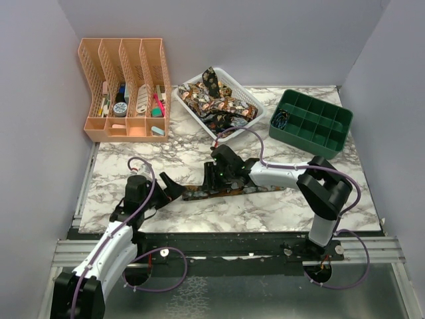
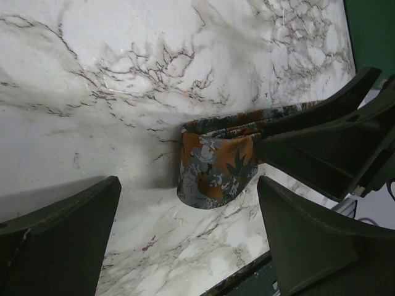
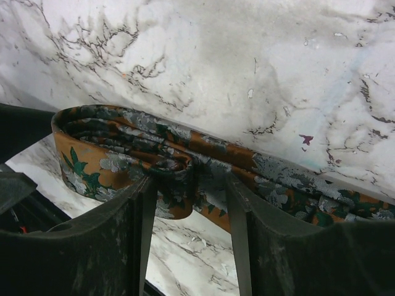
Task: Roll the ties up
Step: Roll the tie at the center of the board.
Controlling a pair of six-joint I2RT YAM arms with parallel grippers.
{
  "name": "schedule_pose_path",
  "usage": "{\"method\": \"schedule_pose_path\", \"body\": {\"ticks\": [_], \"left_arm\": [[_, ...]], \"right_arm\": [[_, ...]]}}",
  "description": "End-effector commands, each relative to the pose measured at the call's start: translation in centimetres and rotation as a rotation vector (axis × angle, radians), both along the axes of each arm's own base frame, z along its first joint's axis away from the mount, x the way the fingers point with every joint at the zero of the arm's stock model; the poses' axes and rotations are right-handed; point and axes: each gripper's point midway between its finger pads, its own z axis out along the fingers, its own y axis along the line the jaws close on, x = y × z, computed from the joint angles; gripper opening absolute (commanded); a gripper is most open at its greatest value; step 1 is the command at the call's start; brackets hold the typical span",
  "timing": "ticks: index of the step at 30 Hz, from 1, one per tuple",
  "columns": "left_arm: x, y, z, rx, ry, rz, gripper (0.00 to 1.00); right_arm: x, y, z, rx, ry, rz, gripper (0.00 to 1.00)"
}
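At the near edge of the marble bench [image 1: 265, 212], about midway along it, a patterned tie [image 2: 216, 166] lies stretched toward the right with its left end folded over into a short, loose loop. The right gripper [image 3: 189, 182] stands half-closed astride that fold, fabric filling the gap between its fingers; whether they truly pinch it cannot be told. The left gripper [image 1: 171, 187] waits just beside the loop toward the bench's left edge, spread wide and empty. More ties [image 1: 216, 100] sit heaped in the white basket [image 1: 194, 114] at the far edge

The first turn looks barely begun, and it could be lost. The slick layers may slide out or spring flat if the right claw bears on only part of the fold. The free length trails along the near edge, so a pull could skew the roll or drag cloth over the side. With both claws so near, a hasty reach by the left one risks knocking the other's fingers
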Motion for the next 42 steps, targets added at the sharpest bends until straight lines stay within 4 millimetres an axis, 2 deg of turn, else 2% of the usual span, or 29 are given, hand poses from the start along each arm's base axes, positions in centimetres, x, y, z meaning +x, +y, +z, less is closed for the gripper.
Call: {"method": "schedule_pose_path", "body": {"ticks": [1, 10, 19, 31, 42], "left_arm": [[-0.7, -1.2, 0.0, -0.027, -0.013, -0.073, 0.92], [-2.2, -2.8, -1.3, 0.014, 0.034, -0.171, 0.89], [-2.3, -2.7, -1.7, 0.023, 0.046, -0.167, 0.82], [-0.8, -2.5, -1.3, -0.035, 0.049, -0.053, 0.81], [-0.6, -2.7, -3.0, -0.034, 0.134, -0.034, 0.70]], "right_arm": [[-0.2, -0.7, -1.4, -0.063, 0.014, -0.001, 0.53], [0.0, -1.7, -2.4, -0.123, 0.014, -0.029, 0.53], [-0.3, -2.7, -3.5, -0.157, 0.022, -0.044, 0.47], [-0.9, -2.9, -4.2, -0.160, 0.038, -0.023, 0.46], [-1.1, -2.9, -4.3, -0.159, 0.044, -0.015, 0.45]]}}
